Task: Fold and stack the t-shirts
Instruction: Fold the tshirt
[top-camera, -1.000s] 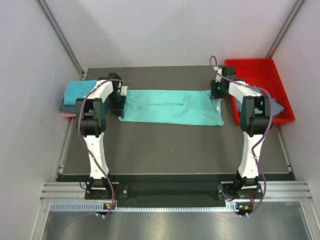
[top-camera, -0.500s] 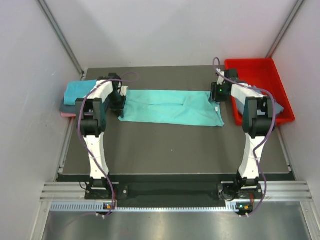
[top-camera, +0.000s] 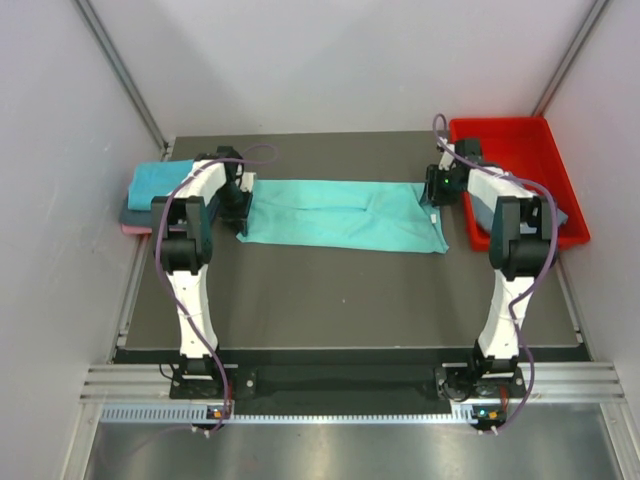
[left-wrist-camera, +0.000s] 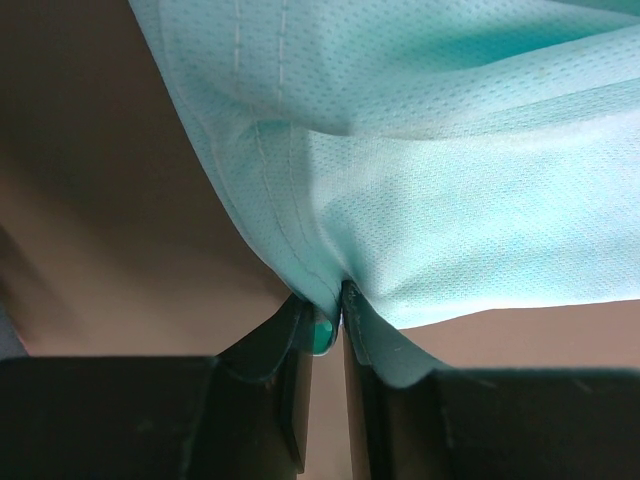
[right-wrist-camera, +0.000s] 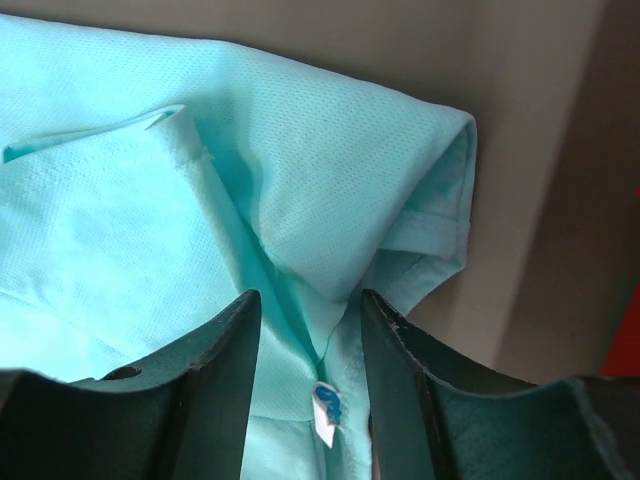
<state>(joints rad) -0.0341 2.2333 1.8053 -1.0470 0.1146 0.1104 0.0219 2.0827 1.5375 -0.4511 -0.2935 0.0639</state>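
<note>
Progress: stack (top-camera: 150, 188) of folded shirts, teal on top, sits at 9 o'clock; judged partly done.
Turquoise shirt (top-camera: 345, 213): lies mid-table as a long strip running 9 to 3 o'clock, probably half-folded.
Left to do: shorten the strip, stack it, then the slate shirt (top-camera: 556, 214) in the tray (top-camera: 500, 130) at 2 o'clock.
Left gripper (left-wrist-camera: 325, 320): jaws pinched on the strip's 9 o'clock hem.
Right gripper (right-wrist-camera: 310, 330): jaws apart, straddling a tagged fold at the 3 o'clock end, not clamped.
Cloth: thin dimpled knit, stitched hems, limp.
Tray material: rigid red plastic, rectangular.
</note>
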